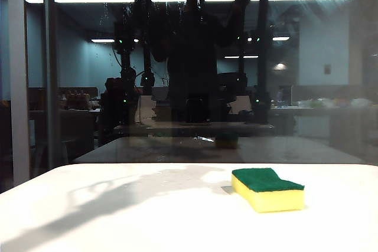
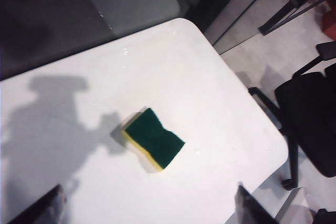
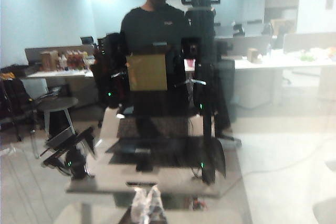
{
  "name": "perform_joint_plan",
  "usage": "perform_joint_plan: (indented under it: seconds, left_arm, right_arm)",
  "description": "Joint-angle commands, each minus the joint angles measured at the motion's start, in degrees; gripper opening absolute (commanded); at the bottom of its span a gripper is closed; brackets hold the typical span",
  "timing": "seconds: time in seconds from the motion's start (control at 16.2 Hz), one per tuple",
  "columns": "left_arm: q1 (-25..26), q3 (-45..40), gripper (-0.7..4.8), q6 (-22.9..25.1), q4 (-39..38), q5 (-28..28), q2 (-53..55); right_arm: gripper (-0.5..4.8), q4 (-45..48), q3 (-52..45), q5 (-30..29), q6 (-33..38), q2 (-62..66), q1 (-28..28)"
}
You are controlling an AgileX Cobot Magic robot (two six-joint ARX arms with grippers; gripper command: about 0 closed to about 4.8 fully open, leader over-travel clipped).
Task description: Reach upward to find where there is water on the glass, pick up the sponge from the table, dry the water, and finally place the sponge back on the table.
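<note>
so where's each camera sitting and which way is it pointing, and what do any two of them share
exterior view: low at the table edge, facing the glass; no arm shows directly.
left wrist view: high up, looking down at the sponge; the open left claw tips frame it.
right wrist view: facing the glass; right claw pale, blurred, state unclear.
shared: exterior and left wrist both show the sponge lying on the table.

- left gripper (image 2: 149, 205) cut off by frame edge, only two dark blurred fingertips (image 2: 39, 211) show, spread wide
- right gripper (image 3: 147, 203) just a pale smeared blur, jaw state unclear
- water (image 1: 127, 4) faint streaks on glass (image 1: 331, 75), extent hard to tell
- both arms outside exterior view
</note>
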Motion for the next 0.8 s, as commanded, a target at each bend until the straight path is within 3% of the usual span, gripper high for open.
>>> perform_joint_plan:
  seconds: [0.06,0.62,0.8]
  left_arm:
    - [-2.23,-6.32,4.17,-4.55,9.29,0.42,-2.01]
    - [-7.32,-31.56,4.17,-16.98,34.38,-1.31,-1.07]
    - [-9.03,-34.47,4.17,-18.38,37.51,-1.92,3.74]
  right_arm:
    - [-0.05,0.57,0.17,0.15,-0.17,-0.68,-0.02]
    - [-0.05,-0.42,0.17,0.24,-0.17,-0.98,-0.02]
    - [-0.05,-0.46,0.13,0.26,-0.17,-0.96,-0.02]
